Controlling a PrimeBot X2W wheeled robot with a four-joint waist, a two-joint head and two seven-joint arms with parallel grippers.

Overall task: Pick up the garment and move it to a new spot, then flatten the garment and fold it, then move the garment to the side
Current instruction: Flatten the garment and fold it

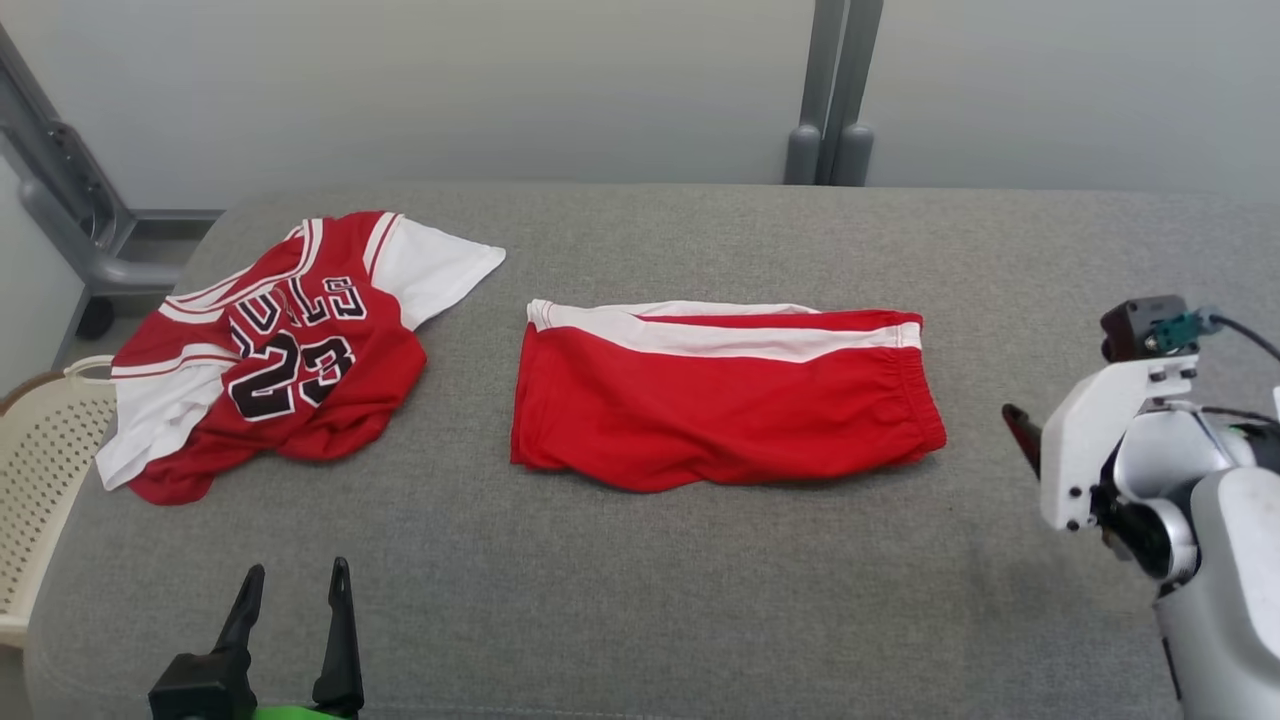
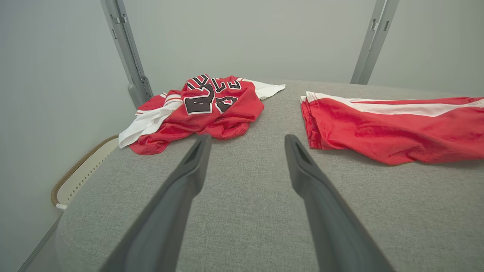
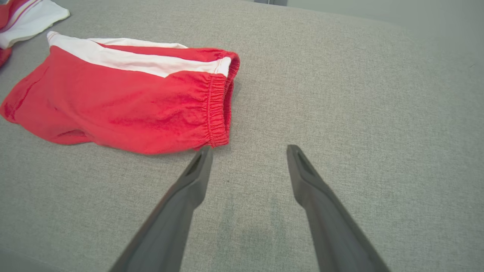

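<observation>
my left gripper [image 1: 297, 568] sits at the near left edge of the grey padded table [image 1: 640, 600]. its two dark fingers are spread apart, nothing is between them, and they point toward the far side. in my left wrist view those fingers [image 2: 189, 170] hang over bare grey cloth, short of both garments.

my right gripper [image 3: 247, 149] is out at the right side of the table, also spread wide and empty. in the right wrist view one finger [image 3: 196, 173] ends close to the elastic waistband, and from the head view the tip is clear of the cloth.

the red shorts [image 1: 725, 400], which have a white side stripe, lie fairly flat in the middle of the table. the waistband is to the right and the leg hems are to the left. they rest between my two grippers and farther off than the left one.

the red and white jersey [image 1: 280, 350], with a black 23 on it, lies crumpled at the far left, well apart from the shorts. one white sleeve points toward them, and the near corner reaches the table's left edge.

a cream perforated basket [image 1: 40, 470] stands beside the table on the left. grey metal posts [image 1: 830, 90] rise against the pale wall behind.
</observation>
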